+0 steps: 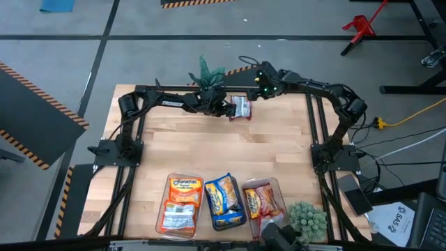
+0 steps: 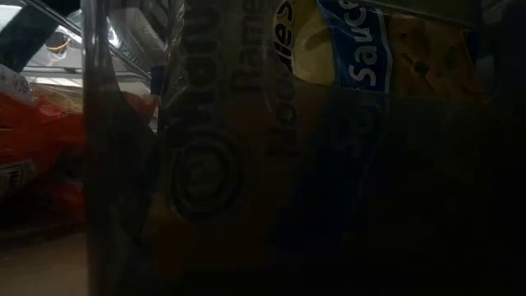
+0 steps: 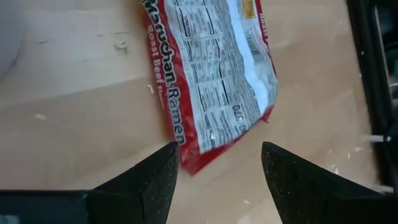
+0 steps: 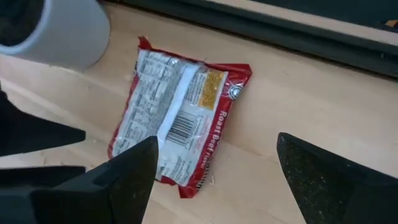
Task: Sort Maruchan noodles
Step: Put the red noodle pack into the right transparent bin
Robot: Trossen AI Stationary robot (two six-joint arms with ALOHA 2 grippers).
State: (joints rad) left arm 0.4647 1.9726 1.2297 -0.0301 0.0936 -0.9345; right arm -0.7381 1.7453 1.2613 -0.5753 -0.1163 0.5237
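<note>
One red-and-silver packet (image 1: 240, 107) lies flat on the bare wood at the far edge of the counter (image 1: 230, 150), label side down, while the rest of the Maruchan noodles sit already sorted in three clear bins at the near edge: an orange bin (image 1: 180, 203), a blue-and-yellow bin (image 1: 224, 202) and a red bin (image 1: 264, 199). Both arms converge on the stray packet. The left gripper (image 3: 219, 163) hangs just above its lower corner with the jaws spread, straddling only the tip of the wrapper; nothing is pinched. The right gripper (image 4: 217, 171) hovers near the same packet from the other side, jaws spread wide and empty too. The risk, as I judge it, comes from two sources. First, the arms are close together over one small thing, so a descent by both at once could bring the fingers into each other. Second, the packet is flat and crinkly against the wood: jaws closing on a mere corner may pinch only loose film, letting the noodle block swing or slip free during the long carry to the red bin. A closing push on the edge could also just slide the packet toward the dark frame rail (image 4: 261, 31) or the white pot (image 4: 59, 31) beside it.
</note>
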